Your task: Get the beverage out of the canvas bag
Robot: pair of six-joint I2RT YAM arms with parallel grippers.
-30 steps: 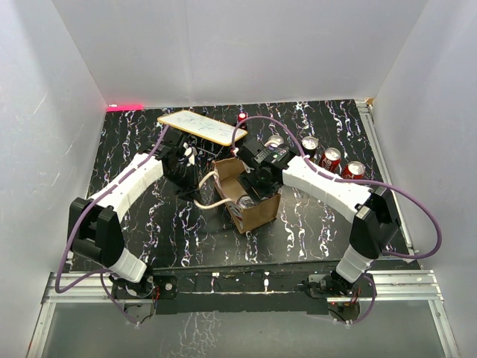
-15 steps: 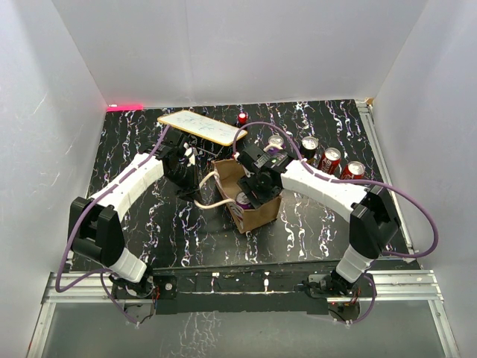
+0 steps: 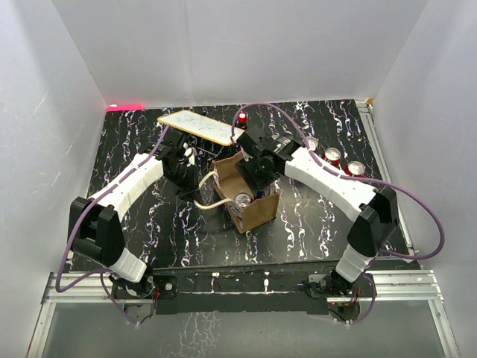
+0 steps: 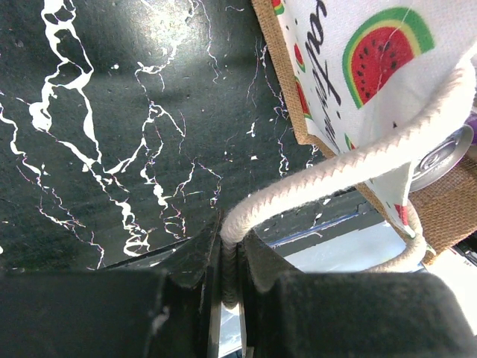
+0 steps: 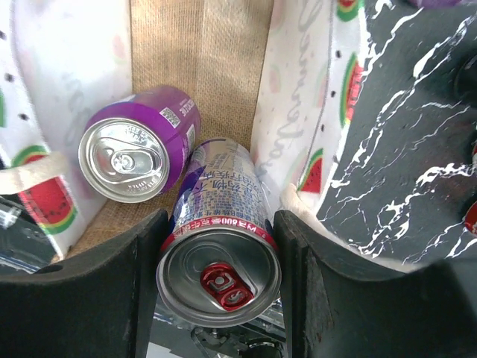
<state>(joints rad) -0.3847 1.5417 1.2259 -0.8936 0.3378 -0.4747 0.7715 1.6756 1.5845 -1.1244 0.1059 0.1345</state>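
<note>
The left gripper (image 4: 231,257) is clamped on the cream rope handle (image 4: 335,168) of the canvas bag (image 3: 257,212), its fingers pressed together with only the rope between them. The handle is drawn out to the left, seemingly so that the bag is kept from sliding or tipping and its mouth is kept open for the other arm. Inside the bag, a purple can (image 5: 138,153) is seen lying tilted against the left wall. Touching it on the right, a silver can (image 5: 218,209) with a red tab is flanked by the fingers (image 5: 138,268) of the right gripper (image 5: 220,257), which are set against its two sides near the rim. A grip is judged to be made. This beverage is not yet out of the bag. Further right, red cans (image 3: 332,156) are stood on the table (image 3: 134,142), well apart from the bag.
</note>
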